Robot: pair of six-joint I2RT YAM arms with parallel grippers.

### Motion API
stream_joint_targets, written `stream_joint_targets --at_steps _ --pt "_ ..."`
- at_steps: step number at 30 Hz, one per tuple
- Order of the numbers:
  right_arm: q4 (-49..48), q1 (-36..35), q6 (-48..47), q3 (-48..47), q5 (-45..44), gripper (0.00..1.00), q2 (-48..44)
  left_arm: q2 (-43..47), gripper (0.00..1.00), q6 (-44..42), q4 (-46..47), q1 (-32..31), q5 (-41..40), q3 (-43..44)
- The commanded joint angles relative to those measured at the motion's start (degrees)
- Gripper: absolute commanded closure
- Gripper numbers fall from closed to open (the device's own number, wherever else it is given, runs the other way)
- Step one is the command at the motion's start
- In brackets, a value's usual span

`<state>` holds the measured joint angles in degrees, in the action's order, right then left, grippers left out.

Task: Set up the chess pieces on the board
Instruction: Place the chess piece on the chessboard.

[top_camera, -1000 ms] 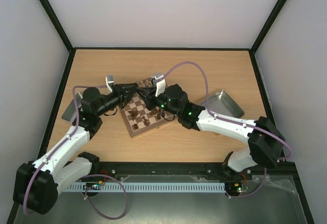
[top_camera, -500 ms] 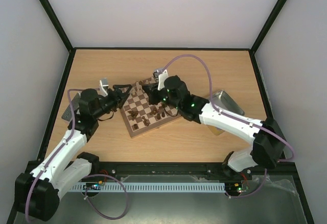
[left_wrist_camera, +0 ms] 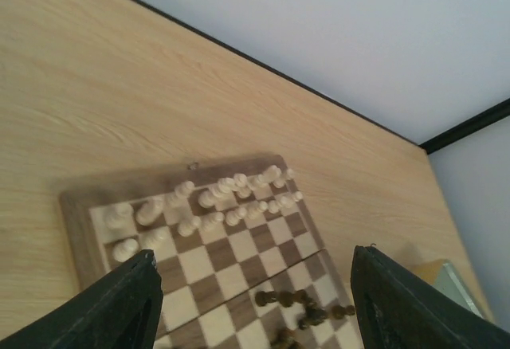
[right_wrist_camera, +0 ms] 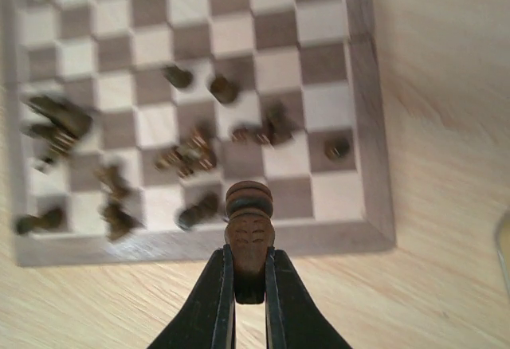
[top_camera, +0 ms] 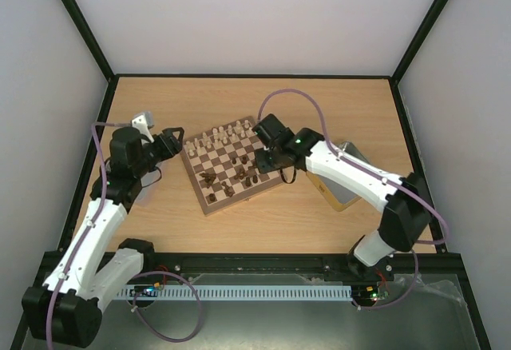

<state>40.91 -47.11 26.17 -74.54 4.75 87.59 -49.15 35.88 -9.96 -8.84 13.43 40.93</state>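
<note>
The board (top_camera: 211, 204) lies at an angle in the middle of the table. Cream chess pieces (top_camera: 219, 136) stand in two rows along its far edge, and dark brown ones (top_camera: 231, 180) lie scattered on its near half. My right gripper (right_wrist_camera: 249, 279) is shut on a dark brown piece (right_wrist_camera: 249, 229) and holds it above the board's near right border (right_wrist_camera: 362, 126). My left gripper (left_wrist_camera: 255, 309) hangs open and empty left of the board (left_wrist_camera: 199, 261), with the cream rows (left_wrist_camera: 207, 205) ahead of it. From above it shows at the board's left corner (top_camera: 170, 140).
A silver metal tray (top_camera: 351, 170) lies right of the board, partly under my right arm; its corner (left_wrist_camera: 448, 273) also shows in the left wrist view. Black frame rails edge the table.
My left gripper opened and drew back to the left, off the board. My right gripper moved from the board's far side to its near right part, carrying the dark piece.
</note>
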Motion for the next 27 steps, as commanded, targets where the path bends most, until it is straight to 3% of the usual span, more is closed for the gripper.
stream_joint_targets --at_steps 1,14,27 --pt "14.3 -0.2 -1.3 -3.5 -3.9 0.98 4.4 2.9 0.33 -9.5 -3.3 -0.5 -5.8 -0.2" --pt "15.1 -0.3 -3.4 -5.8 1.5 0.97 14.6 7.5 0.32 -12.1 -4.4 -1.6 -8.3 -1.8" --pt "14.6 -0.3 -4.3 -8.0 0.5 0.93 19.7 8.4 0.31 -12.2 -4.7 -2.0 -9.2 -2.1"
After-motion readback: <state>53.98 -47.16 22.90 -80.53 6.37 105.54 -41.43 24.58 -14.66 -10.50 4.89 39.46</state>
